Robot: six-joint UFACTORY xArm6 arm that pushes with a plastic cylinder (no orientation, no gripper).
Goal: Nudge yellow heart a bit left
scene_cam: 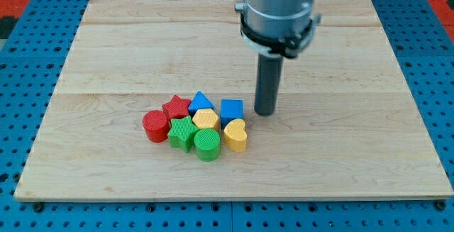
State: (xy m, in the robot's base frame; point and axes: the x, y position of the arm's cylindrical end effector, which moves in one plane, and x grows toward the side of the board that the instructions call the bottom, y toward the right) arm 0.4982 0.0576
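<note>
— Claw? None on this arm to spread or pinch: it ends in a plain rod, and my tip rests on the board, touching no block.

— Where does it stand against the cluster?

— Just to the view's right of the blue cube, a little above and right of the yellow heart. A small gap shows between tip and cube.

— And the heart itself?

— At the cluster's right edge, below the cube and beside the green cylinder. A second yellow block sits in the middle; red star, blue triangle, green star and red cylinder fill the rest.

— So how much is done?

— By my reading, nothing yet; the heart shows no contact. The tip looks staged on the correct side, but it is level with the cube, not the heart.

— What remains?

— Dropping toward the view's bottom to line up with the heart, then a short push left. The green cylinder right beside it will likely be shoved too.
</note>
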